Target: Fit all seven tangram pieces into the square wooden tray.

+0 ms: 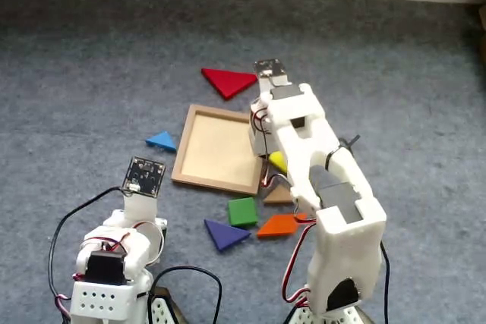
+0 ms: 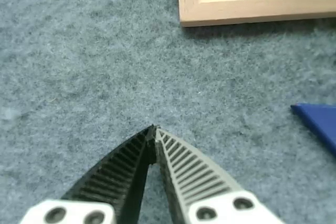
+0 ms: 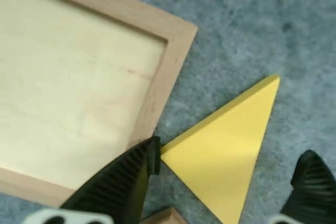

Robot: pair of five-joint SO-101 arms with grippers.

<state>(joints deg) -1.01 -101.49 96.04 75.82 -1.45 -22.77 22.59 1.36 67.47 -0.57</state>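
One yellow triangle between the right hand's parted fingers, perhaps touching.

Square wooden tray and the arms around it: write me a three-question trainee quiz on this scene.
1. True or false: the square wooden tray already holds a tangram piece.
2. Which piece lies between the right arm's open jaws? A: red triangular piece. B: yellow triangular piece. C: green square piece.
3. Fill in: the left arm's jaws are ____ (open or shut).
Key: 1 false; 2 B; 3 shut.
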